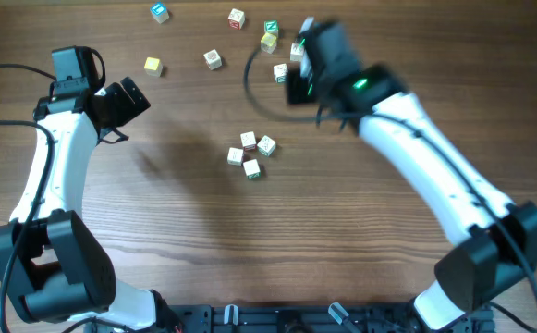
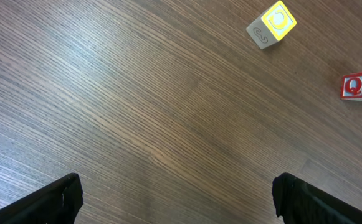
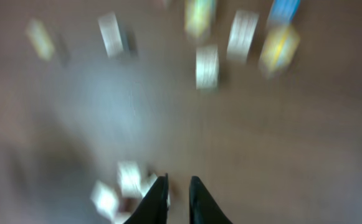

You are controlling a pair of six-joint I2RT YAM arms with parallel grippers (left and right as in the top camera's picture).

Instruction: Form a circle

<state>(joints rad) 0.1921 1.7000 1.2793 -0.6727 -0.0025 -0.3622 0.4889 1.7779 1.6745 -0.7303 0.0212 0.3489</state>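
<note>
Left fingers (image 2: 56,202) spread wide; right fingers (image 3: 157,200), blurred, stand narrowly apart.

Soft even light; the view from the right hand (image 3: 179,183) is smeared by motion blur.

The table (image 2: 137,112) is brown wood with fine, streaky grain and a soft satin sheen. The yellow cube (image 2: 271,23) shows pale bare wood on its side and a smooth, slightly glossy printed top; the red-faced cube (image 2: 358,85) looks the same. The cluster of cubes (image 1: 251,154) is pale matt wood. The left arm (image 1: 51,166) and right arm (image 1: 434,157) wear smooth, glossy white plastic shells with matt black joints. The left gripper (image 2: 177,193) has matt black fingers (image 2: 50,202); the right gripper (image 3: 179,186) is dark, its finish blurred.
</note>
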